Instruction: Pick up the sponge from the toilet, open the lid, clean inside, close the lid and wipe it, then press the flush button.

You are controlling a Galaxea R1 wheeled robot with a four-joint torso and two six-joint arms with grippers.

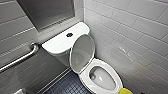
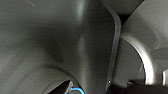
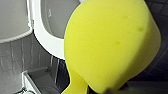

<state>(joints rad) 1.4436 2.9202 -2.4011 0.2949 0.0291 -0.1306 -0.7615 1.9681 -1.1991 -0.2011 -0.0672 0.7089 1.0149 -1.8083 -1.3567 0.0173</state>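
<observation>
You're at the clean-inside step, by the look of it. The lid [image 1: 82, 53] stands upright against the tank of the toilet [image 1: 57, 43], and the bowl [image 1: 103, 79] is open. Your right claw [image 3: 106, 90] appears to be pinching the sponge [image 3: 110, 42] at its lower end. The sponge hangs over the dark tiled floor [image 1: 67, 87], just beside the bowl's front rim and not yet inside. The next move likely calls for carrying it up over the rim and down onto the inner wall, keeping the wrist off the ceramic. The flush button [image 1: 69, 34] sits untouched on the tank cover.
</observation>
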